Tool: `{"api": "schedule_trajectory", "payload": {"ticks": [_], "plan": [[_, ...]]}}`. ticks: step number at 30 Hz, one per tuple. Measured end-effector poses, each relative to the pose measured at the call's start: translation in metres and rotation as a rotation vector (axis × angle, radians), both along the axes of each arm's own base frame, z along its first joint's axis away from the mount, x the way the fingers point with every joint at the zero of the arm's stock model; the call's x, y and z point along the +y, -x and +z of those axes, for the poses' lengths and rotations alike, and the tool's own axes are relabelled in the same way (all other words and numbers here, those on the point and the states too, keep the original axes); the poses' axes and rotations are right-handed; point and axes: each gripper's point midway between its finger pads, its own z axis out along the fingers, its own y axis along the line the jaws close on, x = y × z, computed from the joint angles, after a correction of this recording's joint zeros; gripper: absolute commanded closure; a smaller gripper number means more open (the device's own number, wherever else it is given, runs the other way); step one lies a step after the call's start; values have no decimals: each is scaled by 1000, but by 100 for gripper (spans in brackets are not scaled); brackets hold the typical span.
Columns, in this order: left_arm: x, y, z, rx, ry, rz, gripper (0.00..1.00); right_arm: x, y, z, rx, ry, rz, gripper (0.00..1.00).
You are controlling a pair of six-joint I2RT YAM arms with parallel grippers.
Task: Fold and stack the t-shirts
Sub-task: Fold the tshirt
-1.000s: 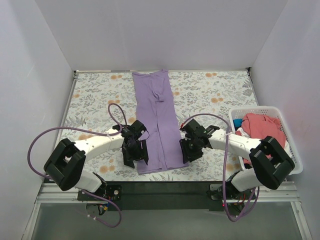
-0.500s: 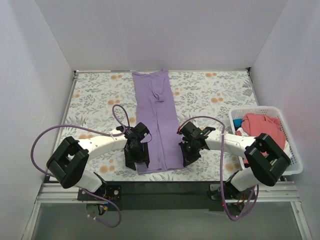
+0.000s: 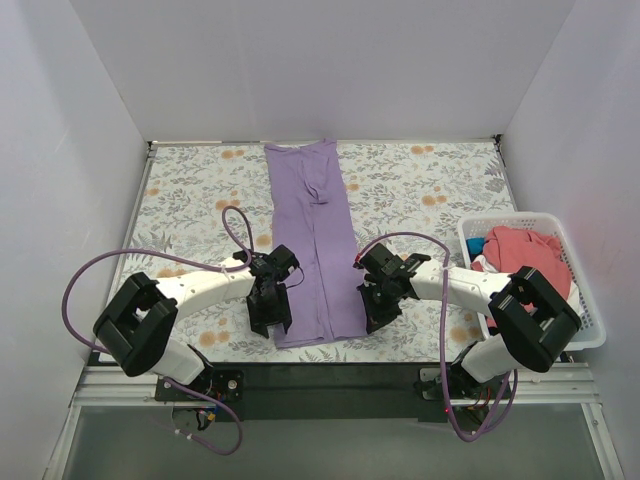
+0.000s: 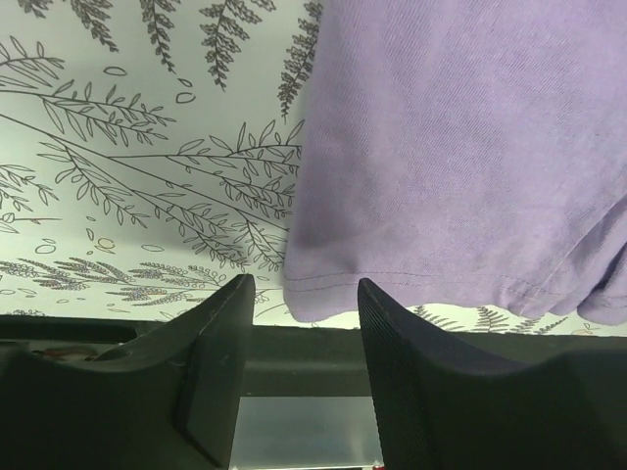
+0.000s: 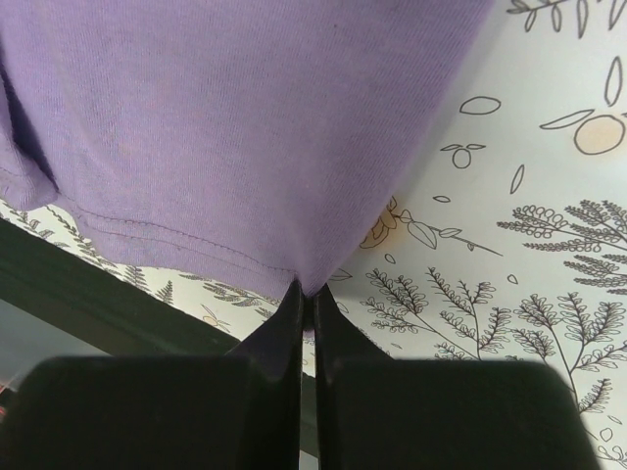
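Observation:
The lavender t-shirt [image 3: 315, 240] lies folded into a long strip down the middle of the floral table, its hem at the near edge. My left gripper [image 3: 272, 318] is open at the hem's left corner [image 4: 313, 284], with the cloth between and just ahead of the fingers [image 4: 220, 362]. My right gripper [image 3: 374, 310] is shut on the hem's right corner [image 5: 309, 284], pinching the lavender cloth [image 5: 245, 127]. The coral-pink t-shirt [image 3: 525, 250] lies bunched in the basket with bits of white and blue cloth [image 3: 478, 246].
A white slatted basket [image 3: 590, 310] stands at the right edge of the table. The black near edge of the table [image 3: 330, 365] runs just below the hem. White walls enclose the left, back and right sides.
Both grippers stayed at the shirt's near corners. The right gripper has closed on the right hem corner; the left has settled at the left corner.

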Motion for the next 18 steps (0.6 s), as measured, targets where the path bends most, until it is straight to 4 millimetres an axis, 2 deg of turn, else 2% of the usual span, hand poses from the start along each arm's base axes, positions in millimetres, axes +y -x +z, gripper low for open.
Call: {"api": "schedule_trajectory", "payload": {"ticks": [7, 9, 10, 11, 13, 14, 15, 18], "plan": [[-1, 6, -8, 23, -28, -28, 56, 1, 0, 0, 2, -2, 1, 99], [-2, 10, -12, 39, -39, -43, 61, 1, 0, 0, 2, -1, 2, 99], [-3, 10, -12, 39, -37, -46, 65, 0, 0, 0, 2, -1, 2, 99], [-3, 10, -12, 39, -35, -46, 74, 0, 0, 0, 2, -1, 2, 99], [-5, 11, -12, 40, -27, -49, 84, 1, 0, 0, 2, -2, 2, 99], [-7, 11, -12, 40, -22, -50, 94, 1, 0, 0, 2, -2, 2, 99], [-7, 11, -12, 40, -18, -55, 98, 1, 0, 0, 2, -2, 3, 99], [-10, 12, -11, 40, -12, -61, 100, 1, 1, 1, 1, -1, 5, 99]]}}
